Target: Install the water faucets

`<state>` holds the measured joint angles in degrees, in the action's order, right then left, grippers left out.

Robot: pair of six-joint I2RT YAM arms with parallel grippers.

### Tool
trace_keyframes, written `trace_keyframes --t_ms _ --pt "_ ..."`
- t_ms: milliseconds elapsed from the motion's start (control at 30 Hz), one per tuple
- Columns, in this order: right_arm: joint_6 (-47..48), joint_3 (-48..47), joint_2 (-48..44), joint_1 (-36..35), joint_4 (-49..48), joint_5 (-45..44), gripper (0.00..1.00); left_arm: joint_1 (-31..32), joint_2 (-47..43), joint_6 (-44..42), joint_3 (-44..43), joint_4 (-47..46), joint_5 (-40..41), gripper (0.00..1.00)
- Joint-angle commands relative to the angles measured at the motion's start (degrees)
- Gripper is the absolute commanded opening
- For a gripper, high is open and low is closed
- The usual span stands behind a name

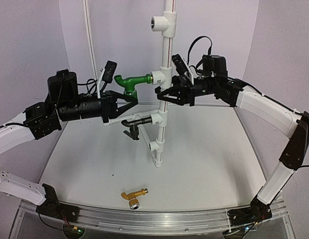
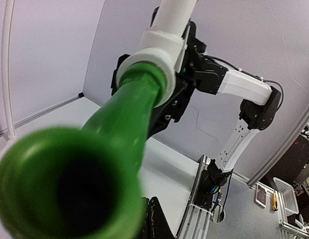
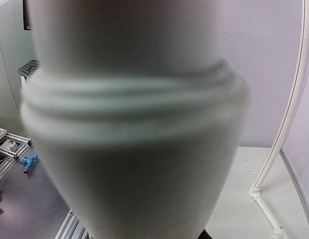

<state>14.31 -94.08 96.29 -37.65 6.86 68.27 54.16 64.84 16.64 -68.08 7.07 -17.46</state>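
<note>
Upright white pipe (image 1: 167,55) blocks centre, orange faucet (image 1: 132,195) on open near table (image 1: 209,164)

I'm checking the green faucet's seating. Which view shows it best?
Top external: the whole green faucet shows, its end in the white fitting. Left wrist shows its spout close up, blurred, and the joint. Right wrist shows only blurred white pipe.

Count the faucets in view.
3: green faucet on the pipe, black faucet on the tee below it, orange faucet lying near the table's front edge. A blue shape on the floor may be another.
</note>
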Motion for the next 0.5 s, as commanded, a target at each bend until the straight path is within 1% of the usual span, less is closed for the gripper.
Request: trace_keyframes --t_ms 0,300,467 --pt "-9.65 -0.29 0.57 -0.15 7.58 -0.82 0.00 -1.09 -2.13 1.28 2.41 -5.09 4.26 0.00" --pt "-9.73 0.02 0.31 -0.15 7.63 0.02 0.00 -5.34 -2.77 3.81 4.20 -10.31 3.75 0.00" --pt "-9.56 0.38 0.38 -0.16 7.62 0.91 0.00 -7.48 -2.60 4.30 3.42 -11.02 2.93 0.00"
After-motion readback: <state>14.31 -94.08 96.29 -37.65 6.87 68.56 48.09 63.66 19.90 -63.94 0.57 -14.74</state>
